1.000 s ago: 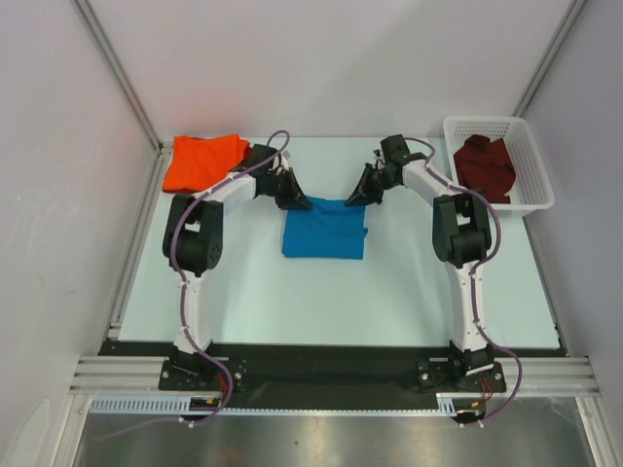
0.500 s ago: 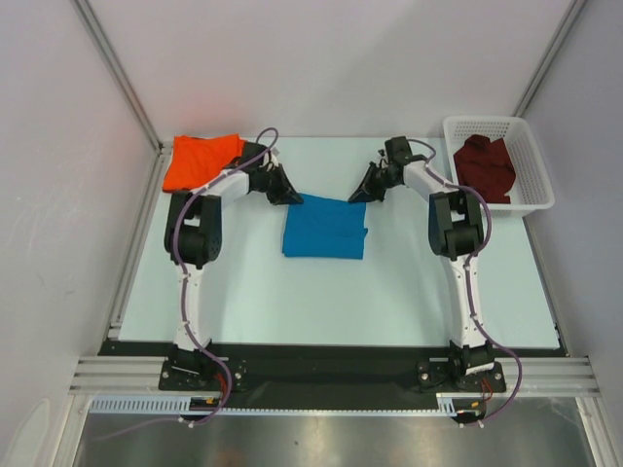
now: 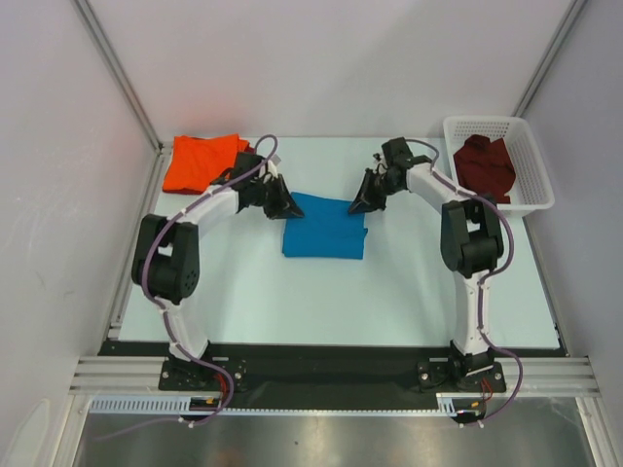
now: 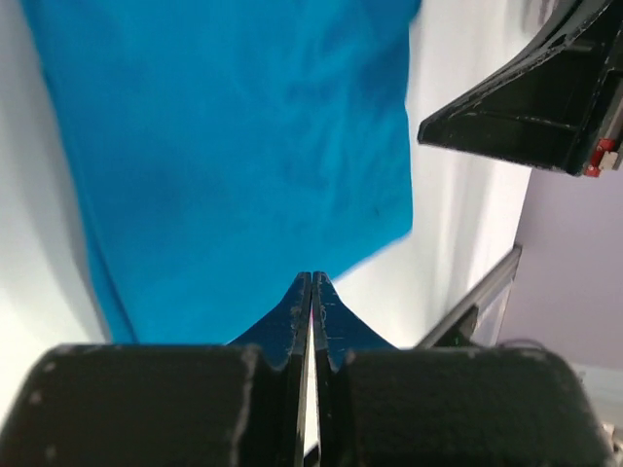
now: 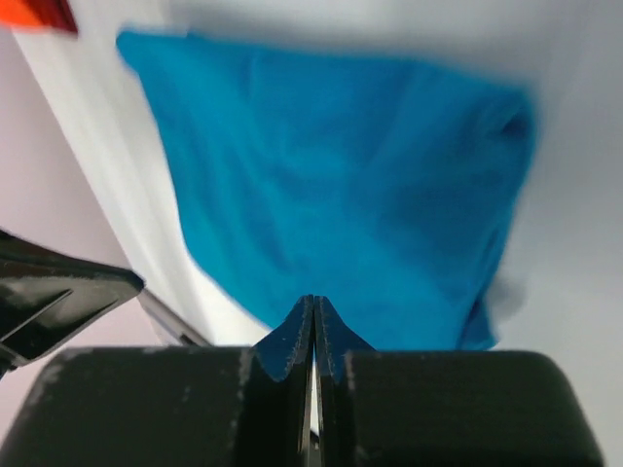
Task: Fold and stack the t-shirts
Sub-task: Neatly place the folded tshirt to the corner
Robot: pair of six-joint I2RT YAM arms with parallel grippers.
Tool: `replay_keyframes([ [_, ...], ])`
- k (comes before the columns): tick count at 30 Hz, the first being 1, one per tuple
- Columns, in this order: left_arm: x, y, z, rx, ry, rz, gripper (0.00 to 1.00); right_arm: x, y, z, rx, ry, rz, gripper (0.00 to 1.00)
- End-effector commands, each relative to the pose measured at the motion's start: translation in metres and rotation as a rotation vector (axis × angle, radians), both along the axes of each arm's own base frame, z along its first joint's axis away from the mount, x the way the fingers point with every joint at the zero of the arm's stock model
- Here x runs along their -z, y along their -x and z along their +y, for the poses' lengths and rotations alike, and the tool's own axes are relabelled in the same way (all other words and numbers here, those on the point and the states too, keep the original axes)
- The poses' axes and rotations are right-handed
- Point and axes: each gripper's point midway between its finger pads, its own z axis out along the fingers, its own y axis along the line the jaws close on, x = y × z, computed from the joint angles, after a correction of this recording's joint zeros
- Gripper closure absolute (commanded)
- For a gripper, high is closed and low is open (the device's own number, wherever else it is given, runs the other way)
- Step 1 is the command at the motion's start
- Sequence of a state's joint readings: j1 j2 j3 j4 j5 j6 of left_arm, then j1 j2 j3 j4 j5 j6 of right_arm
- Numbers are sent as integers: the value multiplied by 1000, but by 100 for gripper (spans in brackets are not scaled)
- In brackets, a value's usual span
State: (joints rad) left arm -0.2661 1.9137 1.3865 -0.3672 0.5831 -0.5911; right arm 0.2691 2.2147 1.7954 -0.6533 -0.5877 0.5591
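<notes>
blue t-shirt (image 3: 325, 232) folded flat, centre of frame. left gripper (image 3: 291, 209) and right gripper (image 3: 355, 206) both closed tight at its upper corners; cloth pinched or not, can't tell. orange t-shirt (image 3: 200, 161) upper left.

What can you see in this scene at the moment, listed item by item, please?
blue t-shirt: one, bright blue, folded, middle of the table
orange t-shirt: one, orange, far left corner of the table
maroon t-shirt: one, dark red, inside the basket
basket: one, white lattice, far right corner
table: one, pale, under everything
left fingers: one pair, black, closed, at the blue t-shirt's far left corner
right fingers: one pair, black, closed, at its far right corner; whether either pair pinches cloth is unclear
</notes>
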Motion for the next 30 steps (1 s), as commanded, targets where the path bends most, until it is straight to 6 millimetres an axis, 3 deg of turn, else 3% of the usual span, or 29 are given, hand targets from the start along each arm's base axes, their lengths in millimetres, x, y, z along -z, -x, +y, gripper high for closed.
replay_keyframes([
  [1,-5,25,-4,46,22,-34,95,-28,34,22,-78,-65,-38,94],
  [3,8,36,-3,52,25,4,95,-20,52,31,-97,-117,9,95],
  [8,38,40,1,61,8,47,95,2,70,36,-118,-153,64,96],
  [13,62,41,6,65,-16,95,96,33,86,22,-110,-135,123,98],
  [17,85,61,24,31,-67,158,96,48,102,11,-107,-124,150,98],
  [19,85,66,31,16,-68,142,96,57,112,3,-108,-107,161,98],
  [23,102,87,44,16,-88,195,98,65,116,-6,-92,-102,166,98],
  [27,87,84,43,32,-86,155,96,53,112,-7,-98,-94,138,98],
  [30,58,75,40,45,-70,86,93,29,105,-6,-103,-105,95,98],
])
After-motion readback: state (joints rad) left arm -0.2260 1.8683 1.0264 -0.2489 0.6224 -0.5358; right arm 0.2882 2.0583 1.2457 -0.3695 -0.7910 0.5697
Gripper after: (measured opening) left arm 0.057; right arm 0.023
